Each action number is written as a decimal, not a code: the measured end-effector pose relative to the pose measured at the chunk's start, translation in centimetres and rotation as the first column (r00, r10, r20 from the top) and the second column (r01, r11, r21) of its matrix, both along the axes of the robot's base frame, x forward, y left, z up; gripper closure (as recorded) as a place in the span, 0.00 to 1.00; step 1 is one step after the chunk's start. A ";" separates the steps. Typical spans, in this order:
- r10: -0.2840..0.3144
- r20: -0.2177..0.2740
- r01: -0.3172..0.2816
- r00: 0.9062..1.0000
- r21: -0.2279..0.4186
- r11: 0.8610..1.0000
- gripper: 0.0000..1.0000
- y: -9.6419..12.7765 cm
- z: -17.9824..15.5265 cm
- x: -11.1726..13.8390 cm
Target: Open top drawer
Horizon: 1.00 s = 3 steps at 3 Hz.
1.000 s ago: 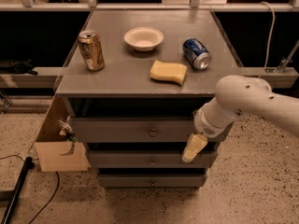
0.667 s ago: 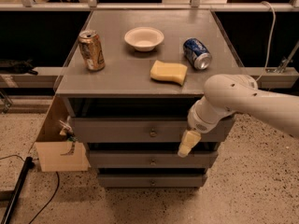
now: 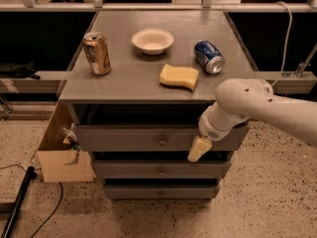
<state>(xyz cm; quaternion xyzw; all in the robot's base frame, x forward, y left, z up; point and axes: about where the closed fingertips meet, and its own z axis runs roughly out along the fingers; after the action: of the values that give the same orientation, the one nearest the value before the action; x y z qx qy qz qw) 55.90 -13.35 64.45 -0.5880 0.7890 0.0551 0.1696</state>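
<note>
the top drawer [image 3: 124,138] sits right under the grey tabletop [image 3: 129,86], the widest of three grey fronts stacked down the cabinet, with a dark gap above it and its small round knob [image 3: 162,142] dead centre on the panel. to the right of that knob, and apart from it, there's the gripper [image 3: 198,150], a pale cream tip angled down and to the left, hanging in front of the drawer's right half with its end over the lower edge of the panel; whether it's open or closed, i can't tell from here, and i can't tell if it's touching the wood either. behind it the fat white arm [image 3: 257,103] comes in from the right edge, covering part of the drawer's right half. below, the middle drawer [image 3: 129,170] and the bottom drawer [image 3: 133,191], narrower, each with its own knob. up top, a gold can [image 3: 97,53] stands upright at the left, a white bowl [image 3: 153,40] sits at centre back, a blue can [image 3: 208,56] lies on its side to the right, and a yellow sponge [image 3: 179,76] rests near the front edge, between the bowl and the arm. on the cabinet's left flank, a tan box [image 3: 64,165] hangs open against it, and a black cable [image 3: 15,207] trails over the speckled floor [image 3: 267,197].
</note>
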 end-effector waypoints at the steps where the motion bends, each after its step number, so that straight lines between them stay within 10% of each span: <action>1: -0.002 -0.029 0.002 1.000 -0.002 1.000 0.41 -1.1 1.7 -1.4; 3: 0.006 -0.106 -0.010 0.994 -0.040 0.999 0.87 -6.5 7.2 -7.7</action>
<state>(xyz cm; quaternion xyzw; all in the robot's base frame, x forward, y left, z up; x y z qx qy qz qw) 48.23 -19.89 71.68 -0.5908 0.7954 0.0707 0.1154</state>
